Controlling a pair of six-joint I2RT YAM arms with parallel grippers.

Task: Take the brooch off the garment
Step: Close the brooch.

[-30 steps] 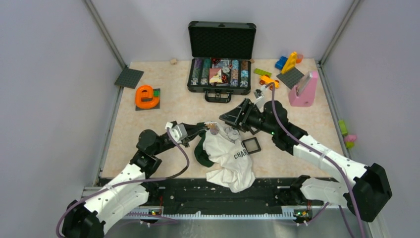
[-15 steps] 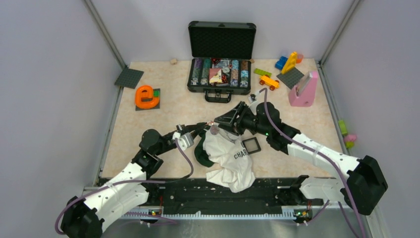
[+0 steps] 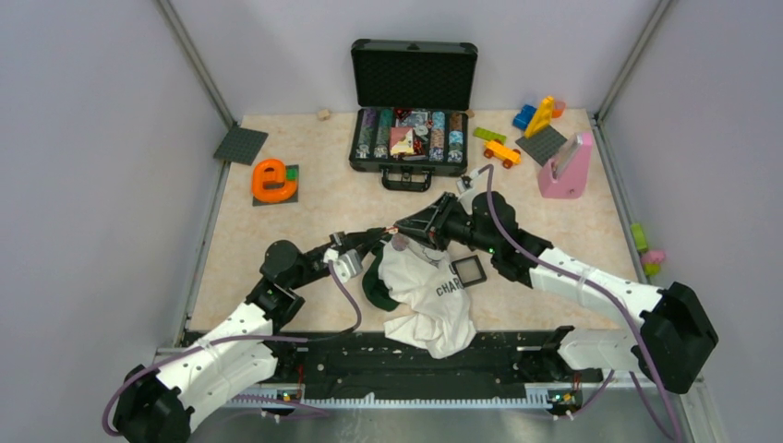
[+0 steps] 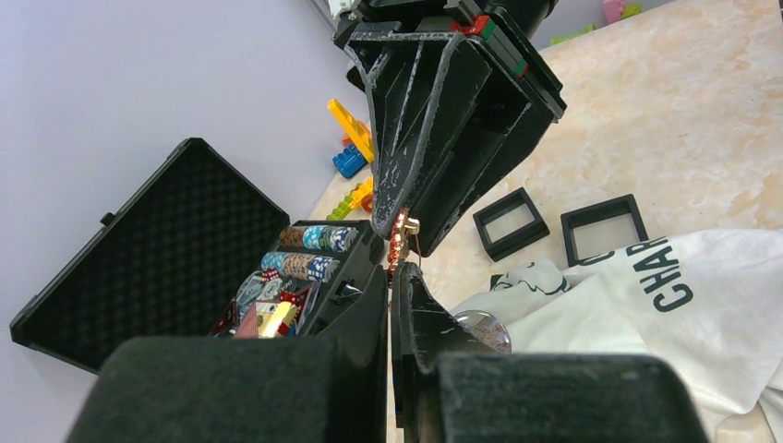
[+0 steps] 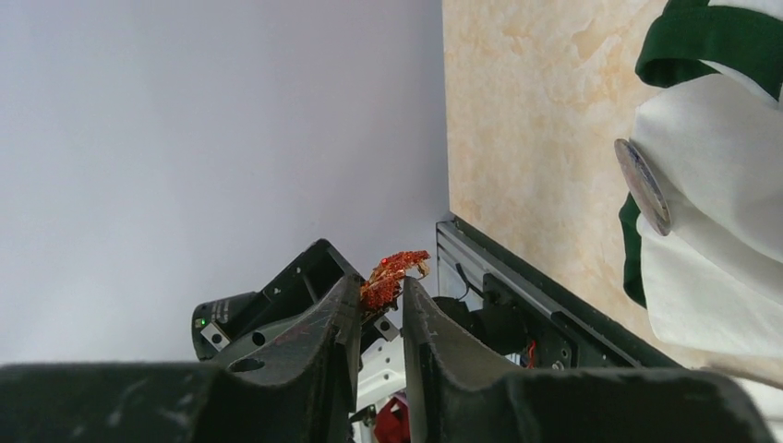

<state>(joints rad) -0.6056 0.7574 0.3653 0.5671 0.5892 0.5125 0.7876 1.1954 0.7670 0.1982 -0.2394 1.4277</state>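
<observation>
The brooch [image 3: 397,230], a tiny orange-red glittery pin, hangs in the air above the crumpled white garment [image 3: 434,295] with its green collar. My left gripper [image 3: 390,233] is shut, and the brooch [image 4: 400,240] sticks out from its tips. My right gripper [image 3: 403,228] meets it head-on from the right. Its narrow jaws are closing around the brooch [image 5: 392,275] between the tips, not yet gripping it. In the left wrist view the right gripper's fingers [image 4: 434,138] come down onto the brooch. The garment [image 4: 702,305] lies below, separate from the brooch.
A round clear button [image 4: 480,329] sits on the shirt. Two black square frames [image 4: 554,226] lie beside it. An open black case [image 3: 411,138] of chips stands behind. An orange letter e [image 3: 271,180], toy bricks and a car [image 3: 501,150] and a pink stand [image 3: 565,166] lie further off.
My right gripper has moved left to the left gripper's tips and its jaws have narrowed around the brooch. The left gripper stays shut and has barely shifted.
</observation>
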